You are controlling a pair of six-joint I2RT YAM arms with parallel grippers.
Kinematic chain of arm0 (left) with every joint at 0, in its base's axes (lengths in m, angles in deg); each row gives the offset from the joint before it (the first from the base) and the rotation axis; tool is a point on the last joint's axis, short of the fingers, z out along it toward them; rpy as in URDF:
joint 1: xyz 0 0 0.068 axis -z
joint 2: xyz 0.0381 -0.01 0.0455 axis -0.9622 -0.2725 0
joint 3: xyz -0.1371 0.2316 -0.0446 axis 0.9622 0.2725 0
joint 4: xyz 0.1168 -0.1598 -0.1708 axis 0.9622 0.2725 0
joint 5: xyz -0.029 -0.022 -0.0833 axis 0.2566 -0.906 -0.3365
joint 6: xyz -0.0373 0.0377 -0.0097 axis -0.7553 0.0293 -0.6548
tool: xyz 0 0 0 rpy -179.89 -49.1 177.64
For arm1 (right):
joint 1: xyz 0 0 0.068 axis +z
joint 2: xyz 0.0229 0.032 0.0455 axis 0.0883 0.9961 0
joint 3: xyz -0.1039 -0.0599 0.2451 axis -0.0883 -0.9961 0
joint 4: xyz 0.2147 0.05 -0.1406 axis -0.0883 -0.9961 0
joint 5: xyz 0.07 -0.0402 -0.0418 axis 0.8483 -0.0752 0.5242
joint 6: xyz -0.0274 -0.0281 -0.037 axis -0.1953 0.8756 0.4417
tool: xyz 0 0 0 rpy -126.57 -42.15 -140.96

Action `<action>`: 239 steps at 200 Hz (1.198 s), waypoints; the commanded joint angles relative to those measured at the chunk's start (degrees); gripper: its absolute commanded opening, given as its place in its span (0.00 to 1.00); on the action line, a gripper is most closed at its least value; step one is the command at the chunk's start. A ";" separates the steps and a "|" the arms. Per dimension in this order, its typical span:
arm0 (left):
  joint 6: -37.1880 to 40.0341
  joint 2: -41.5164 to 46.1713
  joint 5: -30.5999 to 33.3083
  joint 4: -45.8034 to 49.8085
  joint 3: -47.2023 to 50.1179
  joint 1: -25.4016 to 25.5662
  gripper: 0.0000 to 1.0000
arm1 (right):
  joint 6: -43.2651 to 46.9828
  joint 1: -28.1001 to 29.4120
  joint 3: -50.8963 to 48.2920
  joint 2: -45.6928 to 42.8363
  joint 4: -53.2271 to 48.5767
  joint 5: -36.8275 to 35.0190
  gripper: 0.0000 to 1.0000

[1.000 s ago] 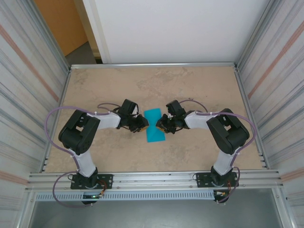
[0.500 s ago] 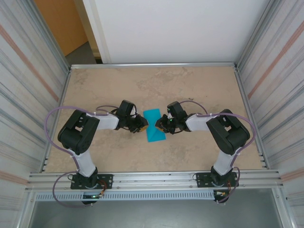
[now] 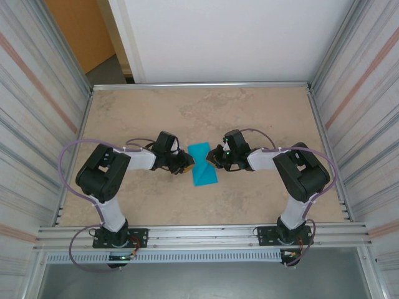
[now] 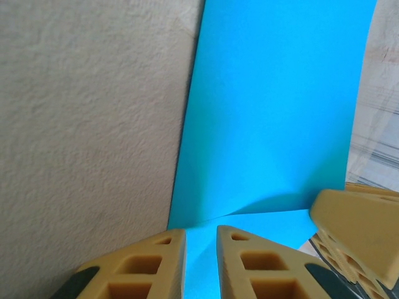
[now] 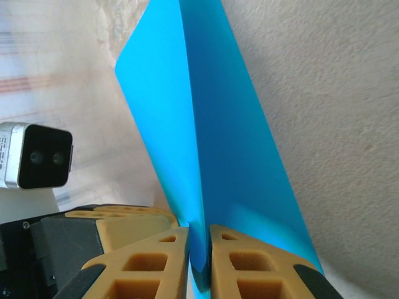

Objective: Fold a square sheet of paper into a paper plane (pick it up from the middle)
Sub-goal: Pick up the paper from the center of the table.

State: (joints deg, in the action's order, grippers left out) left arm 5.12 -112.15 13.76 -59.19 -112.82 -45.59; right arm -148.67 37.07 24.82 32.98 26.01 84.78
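Two arm bases are bolted at the near edge of the table [image 3: 262, 205], one on the left and one on the right. Each arm bends inward toward the middle. There are two grippers and one sheet of paper [image 3: 202, 167], turquoise blue. It lies in the middle of the table between the grippers, drawn in at its waist so that its near and far ends spread wider.

The left gripper [image 3: 185, 163] meets the sheet's left side. In the left wrist view its two yellow fingers [image 4: 249, 265] stand close together with only a thin slot between them. The blue paper runs down into that slot, but these jaws are not closed on the sheet's edge. A yellow finger of the other gripper shows at the lower right of that view, close against the same paper.

The right gripper [image 3: 215, 161] meets the sheet's right side. In the right wrist view its fingers almost touch, and they clamp a raised crease of the paper. The crease stands up as a ridge running away from them. The left wrist's small camera [image 5: 37, 156] sits beyond, to the left.

Past the paper, the table's far edge meets a white wall [image 3: 237, 37].
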 commanded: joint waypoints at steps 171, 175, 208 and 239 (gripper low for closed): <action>2.83 16.17 2.93 11.84 -2.06 -3.43 0.41 | 5.04 -1.23 -1.93 -9.99 1.60 -1.82 0.03; 2.75 17.33 2.89 11.88 -1.93 -3.70 0.43 | 5.32 -1.61 -1.87 -10.91 1.60 -1.51 0.03; 2.56 25.55 0.71 8.86 -0.84 -4.69 0.70 | 3.89 -5.87 0.28 -15.63 2.10 4.69 0.02; -0.06 31.69 -2.95 0.53 0.96 -4.71 0.92 | 1.24 -7.91 4.05 -16.97 3.13 10.89 0.02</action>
State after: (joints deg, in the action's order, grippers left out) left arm 6.24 -84.61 14.40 -51.93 -113.08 -50.13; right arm -145.44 29.97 25.43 17.70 27.25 89.13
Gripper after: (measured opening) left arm 0.878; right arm 0.044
